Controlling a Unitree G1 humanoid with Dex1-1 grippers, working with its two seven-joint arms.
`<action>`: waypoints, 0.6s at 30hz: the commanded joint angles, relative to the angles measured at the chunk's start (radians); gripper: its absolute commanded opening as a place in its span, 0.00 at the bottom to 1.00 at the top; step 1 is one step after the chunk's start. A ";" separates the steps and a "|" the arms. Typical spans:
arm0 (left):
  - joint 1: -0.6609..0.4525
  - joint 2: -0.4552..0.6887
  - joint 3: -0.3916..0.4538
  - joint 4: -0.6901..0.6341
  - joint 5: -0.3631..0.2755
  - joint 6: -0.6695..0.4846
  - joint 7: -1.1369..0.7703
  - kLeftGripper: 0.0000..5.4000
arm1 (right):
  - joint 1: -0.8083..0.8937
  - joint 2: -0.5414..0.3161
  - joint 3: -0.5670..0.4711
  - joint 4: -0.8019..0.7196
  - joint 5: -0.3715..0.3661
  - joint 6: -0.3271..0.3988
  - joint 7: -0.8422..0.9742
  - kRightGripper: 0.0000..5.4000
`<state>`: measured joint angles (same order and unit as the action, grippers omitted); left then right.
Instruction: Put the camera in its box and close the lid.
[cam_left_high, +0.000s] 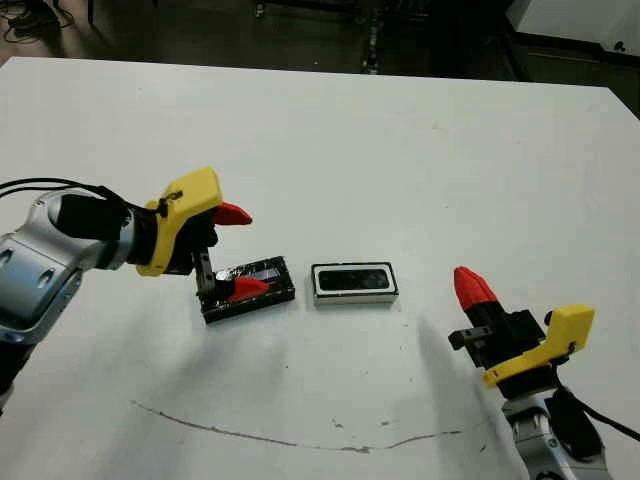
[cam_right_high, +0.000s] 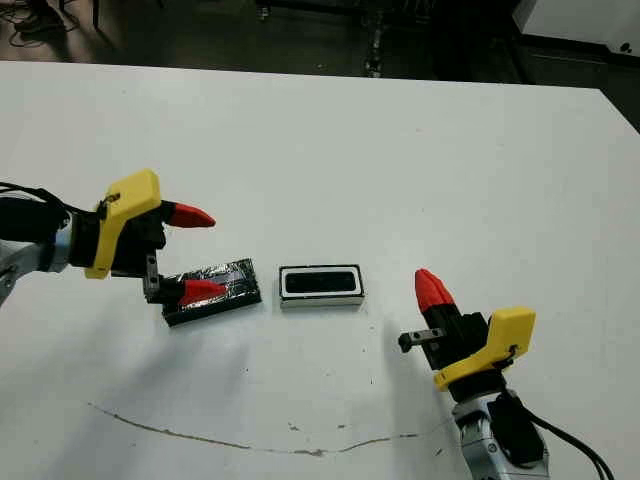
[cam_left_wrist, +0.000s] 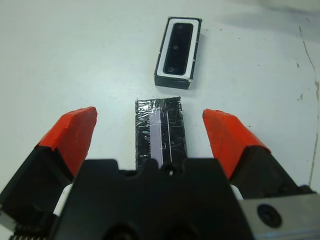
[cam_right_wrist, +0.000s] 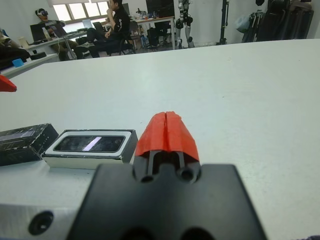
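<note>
The box, a shallow tray with a white lining and dark rim, lies at the table's middle. The black camera rests inside its hollow. Just left of it lies the lid, a glossy black slab with a pale stripe, flat on the table and apart from the box. My left gripper is open, with one red finger on each side of the lid and neither pressing on it. My right gripper is shut on nothing, low over the table to the right of the box.
A thin brownish line is drawn across the white table near its front. People sit at desks far beyond the table's far edge.
</note>
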<state>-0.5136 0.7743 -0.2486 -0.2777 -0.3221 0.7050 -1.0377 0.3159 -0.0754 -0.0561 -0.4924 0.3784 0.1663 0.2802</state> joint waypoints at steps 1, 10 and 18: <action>0.009 -0.002 -0.027 0.013 0.038 -0.036 0.002 1.00 | 0.003 -0.014 -0.003 0.001 -0.002 -0.006 0.001 0.00; 0.002 -0.007 -0.071 0.034 0.092 -0.074 -0.008 1.00 | 0.004 -0.011 0.002 0.006 -0.009 -0.010 -0.002 0.00; -0.003 -0.013 -0.083 0.054 0.120 -0.070 -0.009 1.00 | 0.008 -0.014 -0.002 0.008 0.004 -0.011 0.009 0.00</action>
<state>-0.5138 0.7621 -0.3222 -0.2330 -0.2174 0.6392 -1.0500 0.3180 -0.0753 -0.0514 -0.4922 0.3797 0.1662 0.2827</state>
